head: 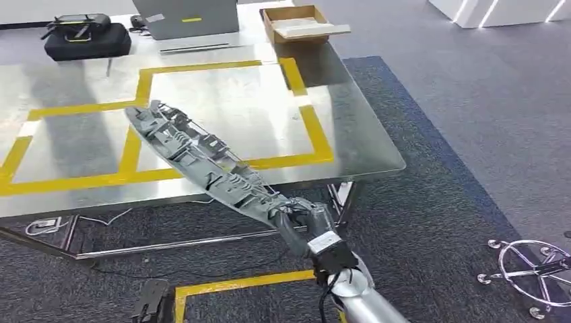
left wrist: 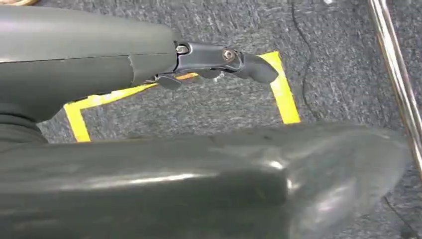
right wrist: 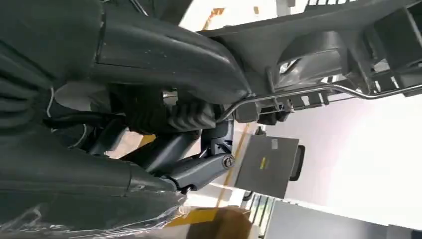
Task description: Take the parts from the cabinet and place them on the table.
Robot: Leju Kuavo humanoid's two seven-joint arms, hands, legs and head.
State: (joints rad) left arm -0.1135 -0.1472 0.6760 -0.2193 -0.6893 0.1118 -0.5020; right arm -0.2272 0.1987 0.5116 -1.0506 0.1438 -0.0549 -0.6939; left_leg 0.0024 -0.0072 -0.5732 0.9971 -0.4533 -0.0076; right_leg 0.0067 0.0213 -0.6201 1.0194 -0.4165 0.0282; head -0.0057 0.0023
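A long grey ribbed plastic part (head: 202, 161) slants in the air over the front edge of the steel table (head: 350, 134), its far tip above the yellow tape line. My right hand (head: 303, 225) grips its near end, in front of the table edge. The right wrist view shows that hand (right wrist: 164, 99) wrapped around the part (right wrist: 318, 55), with a thin metal rod running along it. My left hand (left wrist: 219, 59) hangs over the carpet, its fingers apart with nothing between them.
Yellow tape (head: 303, 108) marks rectangles on the table. At the back stand a black case (head: 87, 40), a grey box (head: 188, 17) and a cardboard box (head: 296, 23). A chair base (head: 532, 269) sits on the carpet at right. Yellow floor tape (head: 242, 282) lies below.
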